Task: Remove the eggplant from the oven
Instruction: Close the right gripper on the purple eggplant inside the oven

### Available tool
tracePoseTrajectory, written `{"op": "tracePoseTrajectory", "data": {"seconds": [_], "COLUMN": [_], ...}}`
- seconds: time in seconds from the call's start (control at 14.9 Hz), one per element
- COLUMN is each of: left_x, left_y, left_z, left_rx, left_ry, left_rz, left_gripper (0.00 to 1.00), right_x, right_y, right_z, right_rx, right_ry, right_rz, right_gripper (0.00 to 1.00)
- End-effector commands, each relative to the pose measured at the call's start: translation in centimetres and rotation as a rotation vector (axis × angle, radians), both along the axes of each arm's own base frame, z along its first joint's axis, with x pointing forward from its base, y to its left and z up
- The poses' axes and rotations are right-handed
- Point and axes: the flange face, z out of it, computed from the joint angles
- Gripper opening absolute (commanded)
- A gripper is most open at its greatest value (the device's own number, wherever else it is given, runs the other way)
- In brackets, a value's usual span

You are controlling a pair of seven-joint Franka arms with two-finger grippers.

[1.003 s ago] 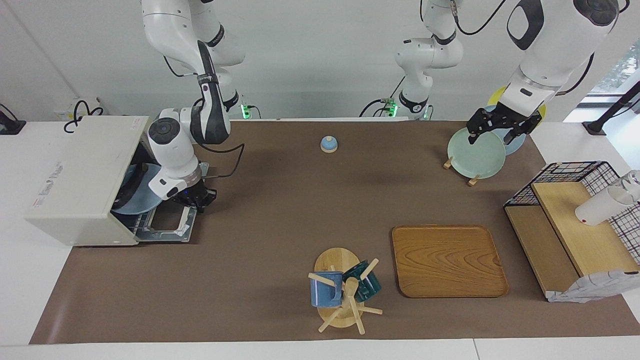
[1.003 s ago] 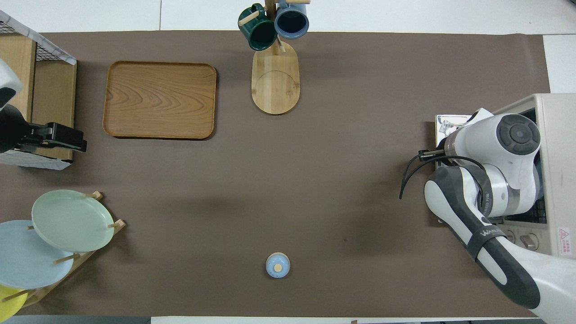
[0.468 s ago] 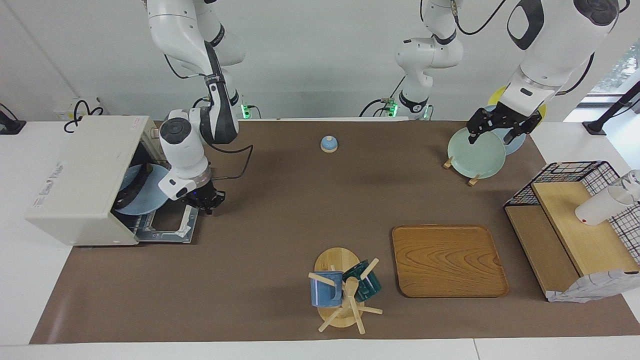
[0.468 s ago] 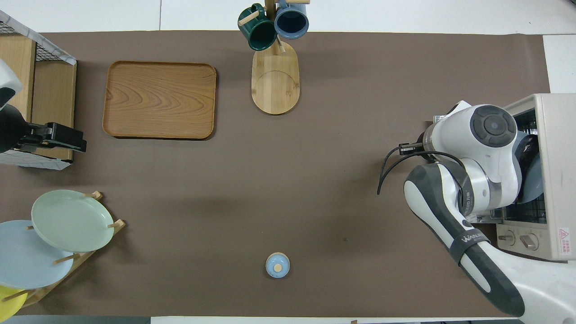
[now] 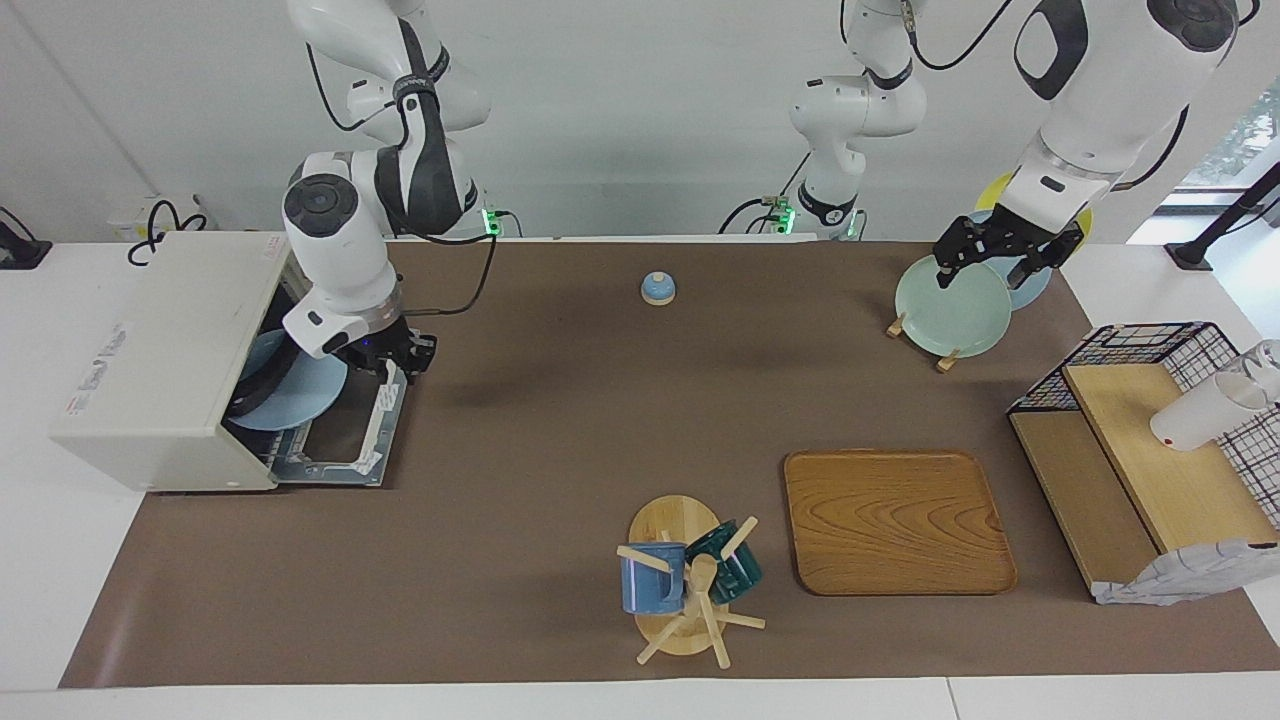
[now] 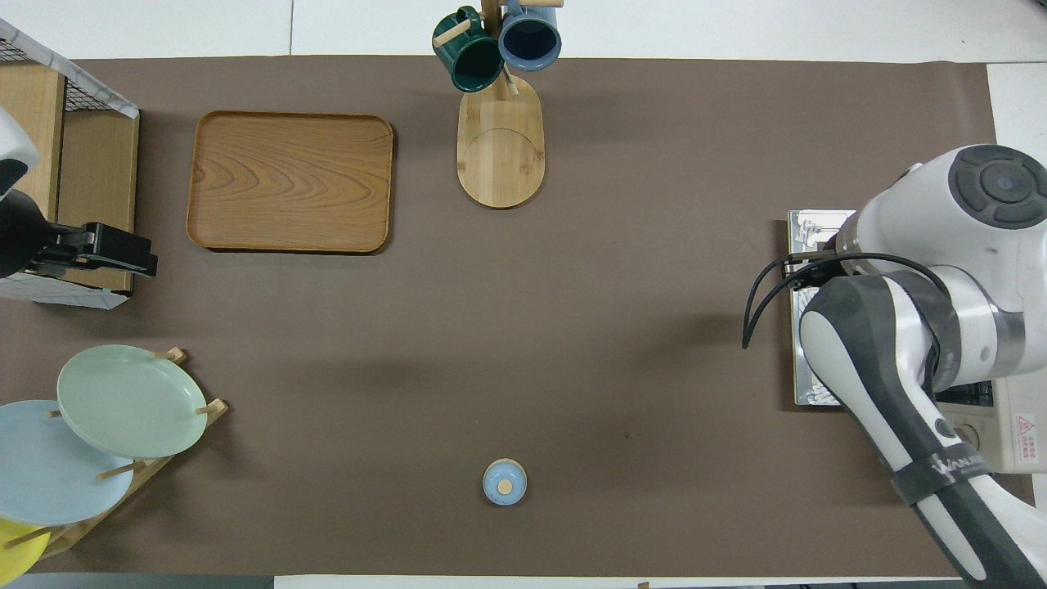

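Observation:
The off-white oven (image 5: 160, 350) stands at the right arm's end of the table, its door (image 5: 335, 445) dropped open onto the mat. A light blue plate (image 5: 300, 395) lies on the rack inside it. The dark eggplant (image 5: 257, 380) lies on that plate, deep in the opening. My right gripper (image 5: 395, 355) hangs just outside the opening, over the middle of the door's outer edge, and touches neither plate nor eggplant. In the overhead view the right arm hides the oven (image 6: 1014, 425) opening, the eggplant and the gripper; only part of the door (image 6: 810, 384) shows. My left gripper (image 5: 1000, 258) waits high up near the wire shelf and also shows in the overhead view (image 6: 106, 249).
A small blue lid (image 5: 657, 288) sits mid-table near the robots. At the left arm's end are a rack with a green plate (image 5: 950, 305) and a wire shelf (image 5: 1150, 440). A wooden tray (image 5: 897, 520) and a mug tree (image 5: 685, 580) stand farther from the robots.
My right gripper has risen over the open door. The plate and eggplant have stayed in the oven. The left arm has not moved.

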Motion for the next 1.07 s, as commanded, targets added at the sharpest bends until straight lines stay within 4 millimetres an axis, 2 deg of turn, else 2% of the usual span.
{"op": "tracePoseTrajectory", "data": {"seconds": [0.0, 0.13, 0.54, 0.8, 1.0], "left_x": [-0.2, -0.2, -0.2, -0.2, -0.2], "left_y": [0.2, 0.2, 0.2, 0.2, 0.2], "left_z": [0.3, 0.3, 0.3, 0.3, 0.3], "left_rx": [-0.002, -0.002, 0.000, -0.002, -0.002], "left_ry": [-0.003, -0.003, -0.003, -0.003, -0.003], "left_rz": [0.010, 0.010, 0.010, 0.010, 0.010], "left_gripper": [1.00, 1.00, 1.00, 1.00, 1.00], "right_x": [-0.6, -0.9, -1.0, -1.4, -2.3], "right_y": [-1.9, -2.3, -3.0, -6.3, -6.8], "right_z": [-0.9, -1.7, -1.2, -1.8, -3.0], "right_rx": [-0.013, -0.007, -0.028, -0.019, -0.015], "right_ry": [-0.002, -0.016, 0.028, 0.040, 0.019], "right_rz": [-0.002, 0.036, 0.131, 0.162, 0.162], "right_gripper": [0.40, 0.40, 0.39, 0.39, 0.39]}}
